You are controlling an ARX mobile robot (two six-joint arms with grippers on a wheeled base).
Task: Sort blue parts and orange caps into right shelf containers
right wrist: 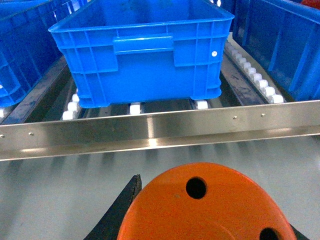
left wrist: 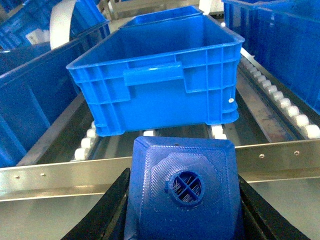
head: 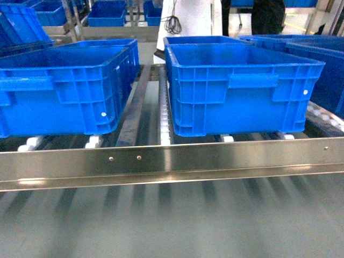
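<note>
Steel shelf rail (head: 172, 161) runs across the foreground, rollers behind it. Nearest: left gripper (left wrist: 182, 210) clamped on a blue part (left wrist: 182, 195), stud facing the camera; right gripper (right wrist: 210, 210) gripping an orange cap (right wrist: 210, 205) by its sides, holed top showing. Both look like light, rigid plastic; smooth walls may slip, so side grips suit. Beyond the rail sit two blue crates (head: 242, 88), the left one ahead of the blue part, the right one (right wrist: 145, 50) ahead of the orange cap.
</note>
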